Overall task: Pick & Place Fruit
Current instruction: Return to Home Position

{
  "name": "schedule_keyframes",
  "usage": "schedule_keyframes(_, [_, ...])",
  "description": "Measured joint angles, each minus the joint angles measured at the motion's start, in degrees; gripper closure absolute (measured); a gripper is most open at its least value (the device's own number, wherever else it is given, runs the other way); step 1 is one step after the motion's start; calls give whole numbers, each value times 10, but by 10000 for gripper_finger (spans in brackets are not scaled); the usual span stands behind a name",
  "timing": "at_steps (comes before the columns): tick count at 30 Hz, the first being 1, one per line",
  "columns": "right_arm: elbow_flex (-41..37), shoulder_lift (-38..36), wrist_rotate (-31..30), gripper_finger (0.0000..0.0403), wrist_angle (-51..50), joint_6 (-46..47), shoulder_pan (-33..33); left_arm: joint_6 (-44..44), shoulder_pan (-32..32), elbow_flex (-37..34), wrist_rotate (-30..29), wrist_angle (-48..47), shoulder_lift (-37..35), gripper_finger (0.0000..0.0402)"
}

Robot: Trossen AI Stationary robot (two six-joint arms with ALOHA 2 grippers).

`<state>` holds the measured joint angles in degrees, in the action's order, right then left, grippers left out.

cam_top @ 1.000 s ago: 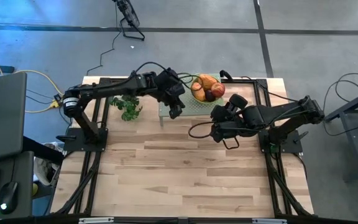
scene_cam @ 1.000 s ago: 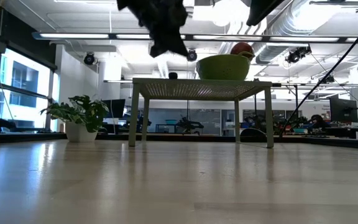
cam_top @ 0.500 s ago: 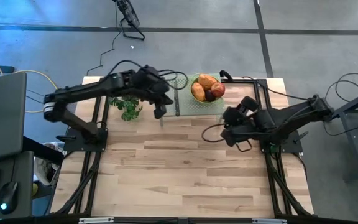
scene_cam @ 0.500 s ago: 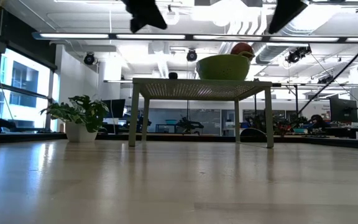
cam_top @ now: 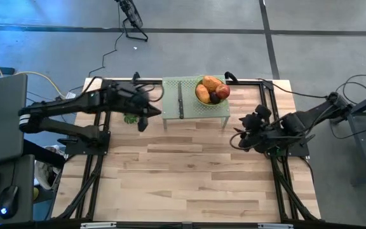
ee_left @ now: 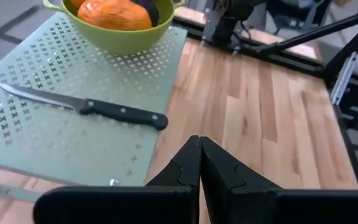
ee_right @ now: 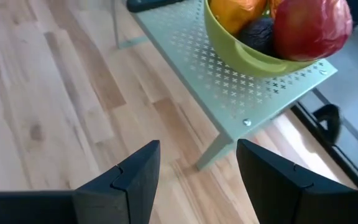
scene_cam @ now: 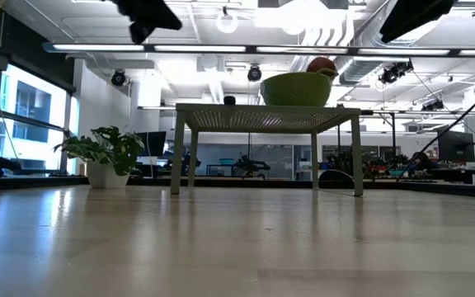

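Fruit (cam_top: 211,90) lay in the green strainer bowl (ee_right: 253,59) at the shelf's (cam_top: 170,95) right end; you could judge placing complete. Left gripper (ee_left: 199,142) was closed and empty, right gripper (ee_right: 197,152) spread wide.

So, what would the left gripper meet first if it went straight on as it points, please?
Probably the bare wooden table top, just beside the edge of the green shelf: the shut left gripper aims past the knife. Depth is unclear; it might clip the shelf.

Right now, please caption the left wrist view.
Shut left claw over table; knife on shelf beside green bowl of fruit.
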<state>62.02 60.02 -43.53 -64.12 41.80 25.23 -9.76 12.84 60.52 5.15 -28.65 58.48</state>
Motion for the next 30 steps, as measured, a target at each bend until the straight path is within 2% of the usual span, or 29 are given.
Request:
schedule_keyframes(9, [-102, -67, -6, 197, 126, -49, 10, -46, -20, -130, -21, 52, -145, 401])
schedule_keyframes(13, [-155, -94, 43, 197, 218, -109, 7, -56, -21, -174, -35, 54, -211, 401])
schedule_keyframes(21, [-255, -136, 201, 197, 437, -283, -41, -77, -21, -266, -38, 60, -326, 401])
schedule_keyframes(26, [-309, -179, 209, 197, 469, -298, -103, -85, -21, -314, -38, 62, -401, 401])
schedule_keyframes(30, [-351, -217, 269, 197, 514, -300, -152, -86, -21, -346, -38, 62, -458, 401])
